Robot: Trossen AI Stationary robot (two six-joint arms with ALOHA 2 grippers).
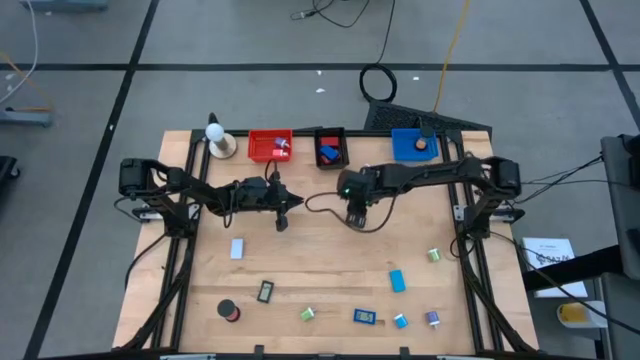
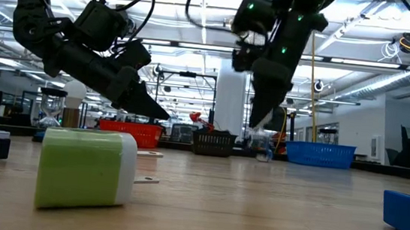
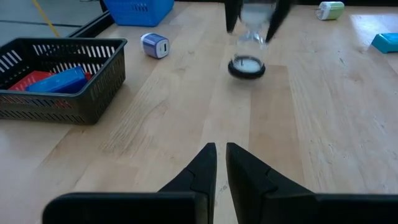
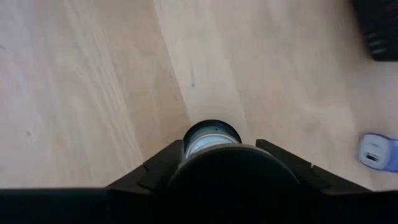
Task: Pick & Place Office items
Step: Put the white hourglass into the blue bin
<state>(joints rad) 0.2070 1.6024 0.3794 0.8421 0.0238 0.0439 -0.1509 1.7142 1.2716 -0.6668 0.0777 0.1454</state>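
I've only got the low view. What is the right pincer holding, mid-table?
Observer: A small black roll with a pale top, held upright in the right pincer.
Operator: Anything in the black bin?
Observer: Yes, a red piece and a blue piece lie inside the black bin.
Operator: And the left pincer?
Observer: The left pincer is shut and empty, pointing toward that roll but well apart from it.

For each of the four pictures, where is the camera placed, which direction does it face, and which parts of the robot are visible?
High: overhead, facing down on the table; both arms.
Low: at tabletop height, facing the bins; both arms from above.
Left wrist: behind the shut left gripper, facing the right gripper.
Right wrist: on the right arm, facing down past its fingers.
Shared: the black roll the right gripper holds shows in both wrist views.
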